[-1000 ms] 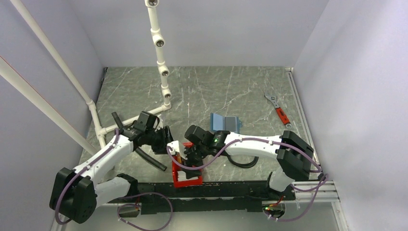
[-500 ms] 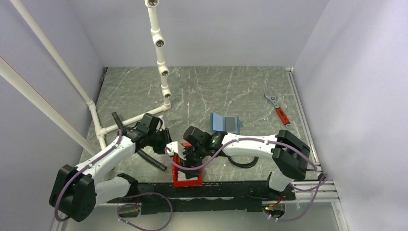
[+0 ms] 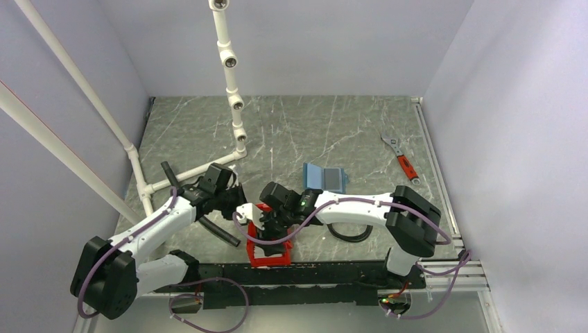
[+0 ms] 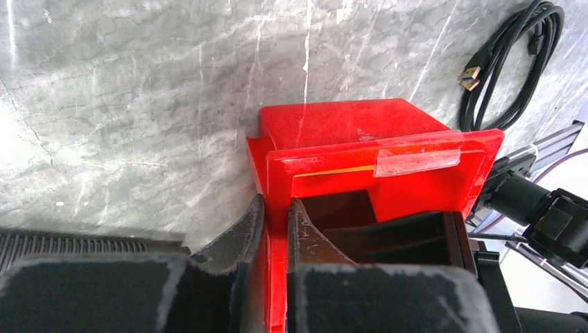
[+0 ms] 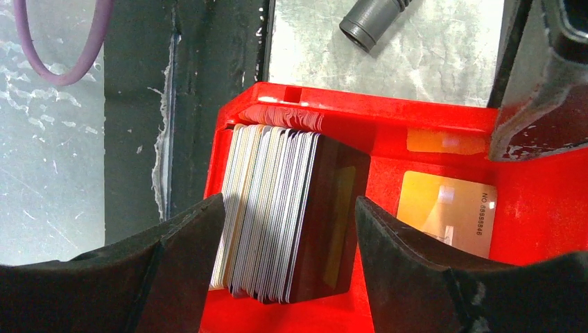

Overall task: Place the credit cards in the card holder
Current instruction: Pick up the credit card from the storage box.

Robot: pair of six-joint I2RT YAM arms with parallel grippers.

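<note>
A stack of whitish credit cards (image 5: pixel 277 208) with a dark card at its right end stands on edge in a red bin (image 5: pixel 416 125). An orange-gold card (image 5: pixel 447 208) lies flat on the bin floor beside the stack. My right gripper (image 5: pixel 288 208) is open, with one finger on each side of the stack and not touching it; it hangs over the bin (image 3: pixel 267 255) in the top view (image 3: pixel 272 223). My left gripper (image 4: pixel 274 211) is shut on the bin's wall (image 4: pixel 360 159). The blue card holder (image 3: pixel 326 178) lies open on the table behind the right arm.
A red-handled wrench (image 3: pixel 401 159) lies at the back right. A white pipe frame (image 3: pixel 232 90) stands at the back left. A coiled black cable (image 4: pixel 509 62) lies right of the bin. A black rail (image 3: pixel 312 274) runs along the near edge.
My right gripper has moved left and down over the bin, now covering the cards in the top view. My left gripper has shifted slightly right against the bin.
</note>
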